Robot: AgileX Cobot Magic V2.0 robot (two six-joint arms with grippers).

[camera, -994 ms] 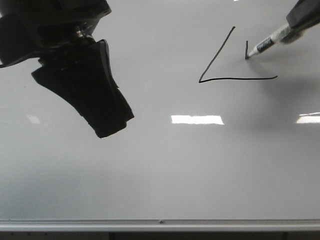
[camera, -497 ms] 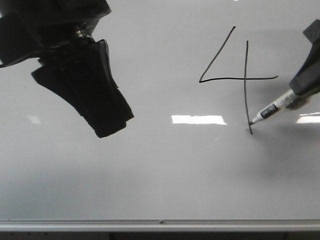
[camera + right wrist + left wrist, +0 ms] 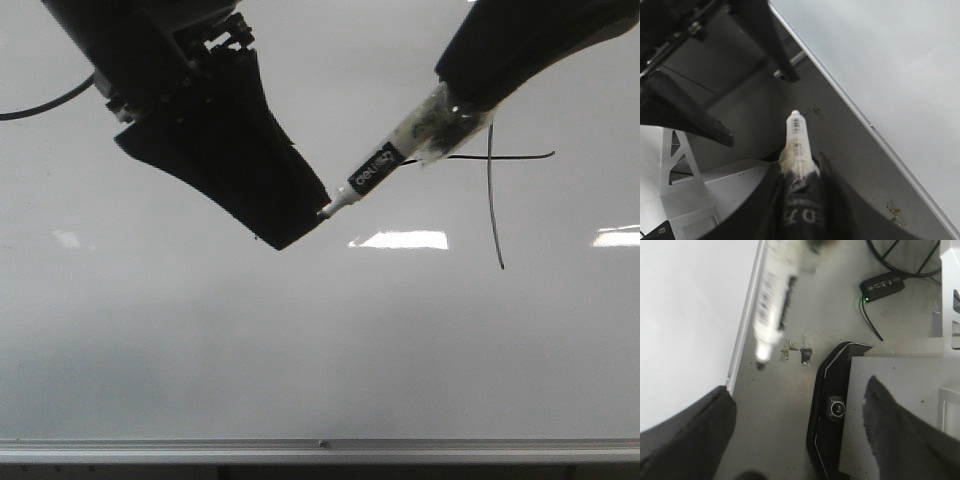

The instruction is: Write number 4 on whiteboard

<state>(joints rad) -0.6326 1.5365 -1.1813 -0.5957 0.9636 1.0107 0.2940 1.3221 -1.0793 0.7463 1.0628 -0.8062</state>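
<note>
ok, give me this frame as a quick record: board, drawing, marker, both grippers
whiteboard: glossy pale board, silver rail along bottom edge
number 4: black lines; vertical stroke and horizontal bar show, slanted stroke hidden behind right arm
marker: white barrel, tip off the board, pointing toward left gripper
right gripper: shut on marker, near the 4
left gripper: open, fingers apart, holding nothing, marker tip close in front view
task state: 4 looks complete

I see bright glare patches on the glossy whiteboard (image 3: 300, 340) below both claws; the marker (image 3: 774, 300) looks sharp.
</note>
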